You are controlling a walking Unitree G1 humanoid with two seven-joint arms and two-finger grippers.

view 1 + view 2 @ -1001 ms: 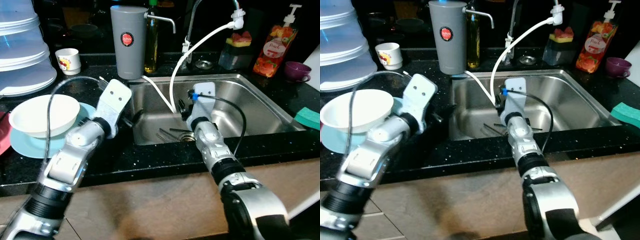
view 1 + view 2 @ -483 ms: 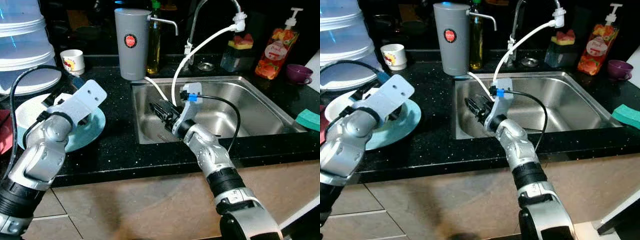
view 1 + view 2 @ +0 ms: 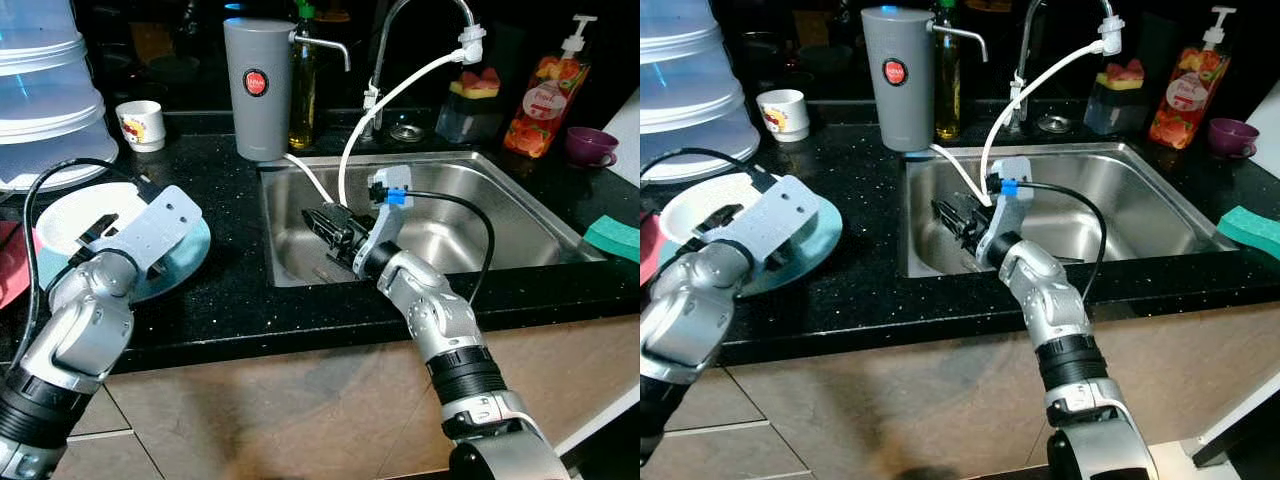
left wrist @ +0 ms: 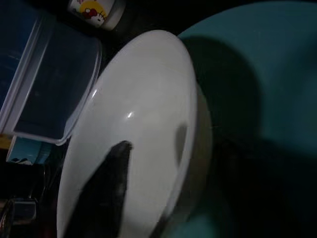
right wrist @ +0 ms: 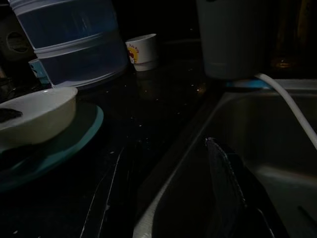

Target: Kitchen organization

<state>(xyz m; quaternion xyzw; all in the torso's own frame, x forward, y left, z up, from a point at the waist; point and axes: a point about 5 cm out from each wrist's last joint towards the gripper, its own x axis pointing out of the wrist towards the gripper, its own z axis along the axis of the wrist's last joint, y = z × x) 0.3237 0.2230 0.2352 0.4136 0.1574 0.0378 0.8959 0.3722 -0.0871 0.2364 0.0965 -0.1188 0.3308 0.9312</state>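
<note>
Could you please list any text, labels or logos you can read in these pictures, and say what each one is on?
Grey canister: round red logo with white lettering, too small to read.
Soap bottle: fruit-patterned label with a script word, too blurred to read.
Small white cup: red and yellow cartoon print, no readable words.
Nothing else carries text.

Both head views are bright and fairly sharp, with light falling from above: the stainless steel sink [image 3: 500, 205] shines with pale glare along its back wall, and the speckled black countertop [image 3: 880, 270] glints. The wrist views are very dim and soft; a small highlight sits on the white ceramic bowl [image 4: 138, 148], which casts a shadow over the round teal plate [image 4: 252, 74]
</note>
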